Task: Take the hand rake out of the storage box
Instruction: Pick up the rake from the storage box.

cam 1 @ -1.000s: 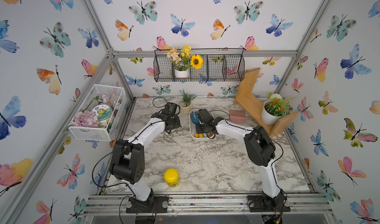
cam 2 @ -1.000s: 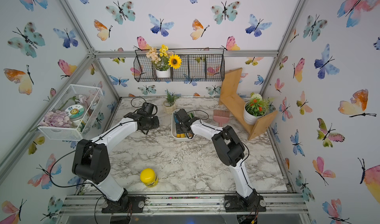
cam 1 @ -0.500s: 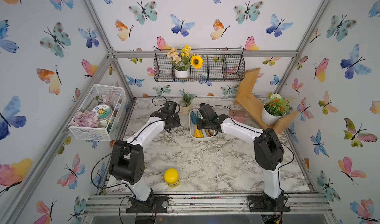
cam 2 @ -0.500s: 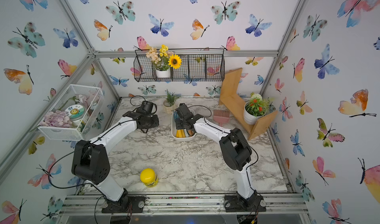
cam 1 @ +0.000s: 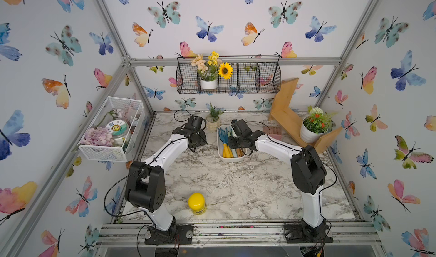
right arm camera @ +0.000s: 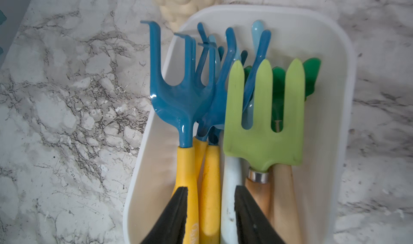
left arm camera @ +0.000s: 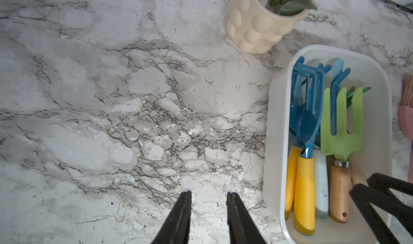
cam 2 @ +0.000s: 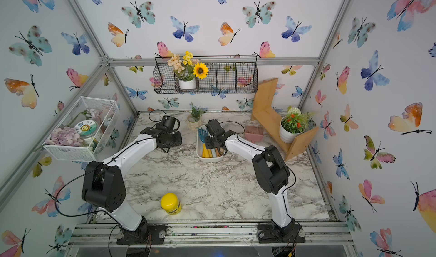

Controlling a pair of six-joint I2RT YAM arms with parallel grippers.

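- Far over at nine o'clock, a white wire basket [cam 1: 103, 149] hangs on the wall with flowers and a round tub in it.
- At about ten o'clock on the bench [cam 1: 236, 192], the left fingers [left arm camera: 184, 206] hang over bare marble. They are a little apart and hold nothing.
- At seven o'clock a yellow jar [cam 1: 197, 202] stands alone.
- At twelve o'clock, near the back wall, sits a bumpy cream pot [cam 1: 213, 125] with a small green plant.
- Just beside it is the storage box [cam 1: 231, 159], full of garden tools.
- In the box lies the hand rake [right arm camera: 178, 102]. It is blue with bent teeth and a yellow handle. It is on the box's nine o'clock side, teeth toward twelve, handle toward six.
- Over the handle end of the box are the right fingers [right arm camera: 176, 211]. They are spread, with yellow handles and a white one showing between them. I cannot tell if they touch any.
- At one o'clock a pink brush [cam 1: 272, 132] lies on the bench.
- At two o'clock a wooden stand [cam 1: 283, 112] holds a white flower pot [cam 1: 309, 135].
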